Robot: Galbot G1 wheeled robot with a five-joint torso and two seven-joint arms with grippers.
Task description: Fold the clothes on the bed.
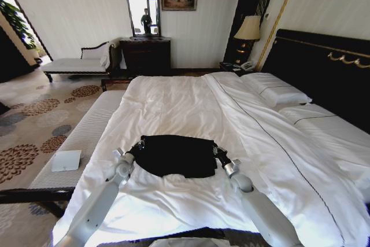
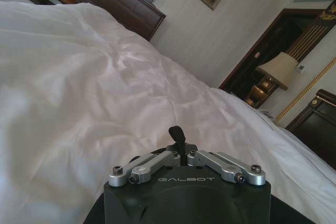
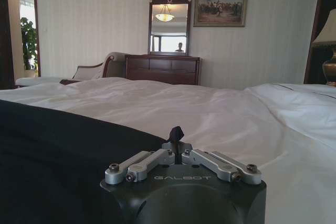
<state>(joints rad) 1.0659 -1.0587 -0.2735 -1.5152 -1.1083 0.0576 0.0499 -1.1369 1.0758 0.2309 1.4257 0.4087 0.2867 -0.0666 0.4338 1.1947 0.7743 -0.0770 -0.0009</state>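
Both arms reach out from me on the head view: left gripper (image 1: 139, 146) and right gripper (image 1: 216, 150) sit at the two sides of the black T-shirt (image 1: 173, 154), partly folded on the bed (image 1: 173, 102). Left wrist view: fingers (image 2: 176, 135) pinched shut (on cloth, I think). Right wrist view: same pinch. One tug harder than the other could spoil the fold
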